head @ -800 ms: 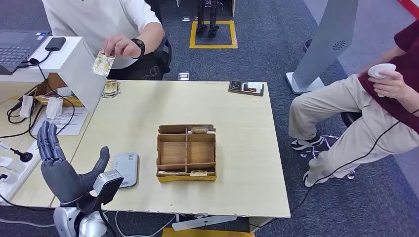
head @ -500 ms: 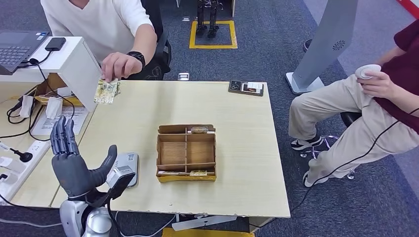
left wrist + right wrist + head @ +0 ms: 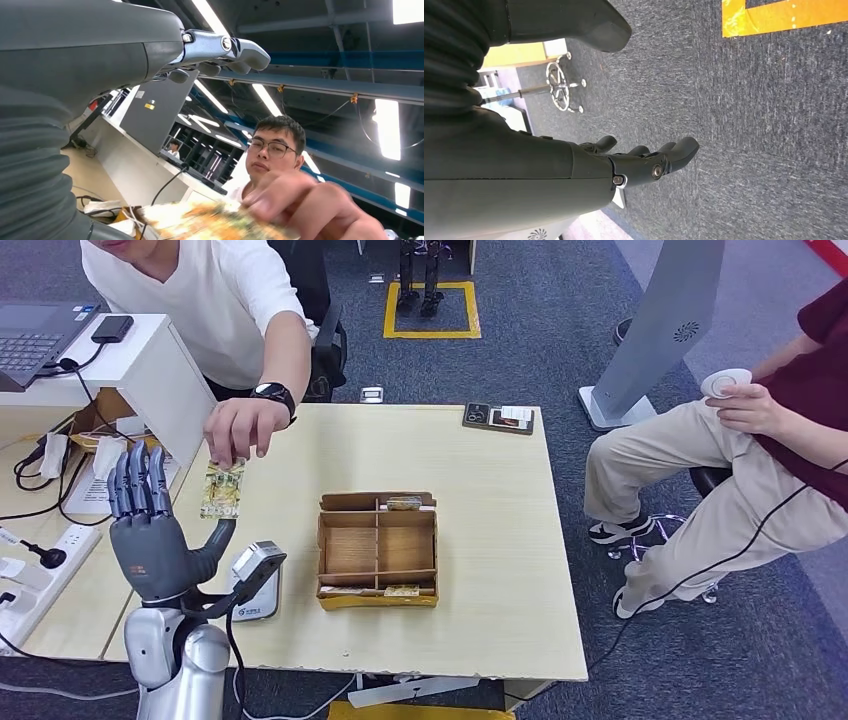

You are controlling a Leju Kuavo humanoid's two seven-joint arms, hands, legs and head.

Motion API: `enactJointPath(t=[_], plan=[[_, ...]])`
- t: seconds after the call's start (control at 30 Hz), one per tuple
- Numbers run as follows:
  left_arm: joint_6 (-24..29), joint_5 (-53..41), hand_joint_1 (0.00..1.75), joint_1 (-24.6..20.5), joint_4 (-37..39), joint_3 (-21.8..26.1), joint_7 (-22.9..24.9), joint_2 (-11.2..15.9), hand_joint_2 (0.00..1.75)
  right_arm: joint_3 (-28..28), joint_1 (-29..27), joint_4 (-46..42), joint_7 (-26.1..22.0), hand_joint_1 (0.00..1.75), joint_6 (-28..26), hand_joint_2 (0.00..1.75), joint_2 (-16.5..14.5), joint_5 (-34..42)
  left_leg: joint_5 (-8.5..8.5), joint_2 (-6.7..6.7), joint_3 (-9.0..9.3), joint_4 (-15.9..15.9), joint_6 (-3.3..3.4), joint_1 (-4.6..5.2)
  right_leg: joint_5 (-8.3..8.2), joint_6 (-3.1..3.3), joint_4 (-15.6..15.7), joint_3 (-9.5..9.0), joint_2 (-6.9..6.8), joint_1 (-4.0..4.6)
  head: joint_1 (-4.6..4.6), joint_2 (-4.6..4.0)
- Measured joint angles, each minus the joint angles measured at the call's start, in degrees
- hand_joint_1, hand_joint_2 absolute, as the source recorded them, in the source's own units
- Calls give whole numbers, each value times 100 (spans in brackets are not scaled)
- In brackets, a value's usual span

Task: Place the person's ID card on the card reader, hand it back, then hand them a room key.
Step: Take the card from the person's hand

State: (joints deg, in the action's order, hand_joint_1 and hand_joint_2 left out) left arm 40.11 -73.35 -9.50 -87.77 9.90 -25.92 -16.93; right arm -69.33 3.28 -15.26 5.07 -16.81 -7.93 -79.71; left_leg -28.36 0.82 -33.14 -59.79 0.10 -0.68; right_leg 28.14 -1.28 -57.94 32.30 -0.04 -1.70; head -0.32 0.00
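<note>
A person in a white shirt reaches over the table and holds out a patterned ID card [image 3: 224, 490] in their hand [image 3: 236, 427]. My left hand [image 3: 150, 535] is raised just left of the card, upright, fingers spread and apart from it. The same card [image 3: 215, 222] appears blurred in the left wrist view, close under my fingers [image 3: 235, 50]. The grey card reader [image 3: 258, 585] lies on the table right beside my left wrist. A cardboard box [image 3: 377, 550] with compartments holds key cards [image 3: 403, 504]. My right hand [image 3: 644, 160] hangs above the carpet, fingers open, holding nothing.
More cards [image 3: 498, 418] lie at the table's far edge. A white partition [image 3: 165, 380] and a side desk with cables [image 3: 40, 470] stand to the left. A second person [image 3: 770, 430] sits at the right, off the table.
The person has lowered the card from chest height down toward my left hand. My left hand has moved forward, closer to the card.
</note>
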Motion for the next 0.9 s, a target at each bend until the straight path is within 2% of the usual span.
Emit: enactJointPath(t=[0.1,0.6,0.9], plan=[[0,-101,175,-140,111,81,65,-24,175,8,6,14,-4,0,0,175,9,-7,0,0,0,0,0,0,0,0,0,-1,1,0,1,0],[1,-90,175,-323,289,168,83,-68,175,13,12,55,-4,0,-1,175,36,-21,0,0,-1,0,0,0,0,0,0,2,1,0,-1,0],[4,446,175,-330,290,172,-185,-71,175,14,12,59,-21,0,-9,175,42,-34,0,0,-1,-1,0,0,0,0,0,1,0,0,-1,0]])
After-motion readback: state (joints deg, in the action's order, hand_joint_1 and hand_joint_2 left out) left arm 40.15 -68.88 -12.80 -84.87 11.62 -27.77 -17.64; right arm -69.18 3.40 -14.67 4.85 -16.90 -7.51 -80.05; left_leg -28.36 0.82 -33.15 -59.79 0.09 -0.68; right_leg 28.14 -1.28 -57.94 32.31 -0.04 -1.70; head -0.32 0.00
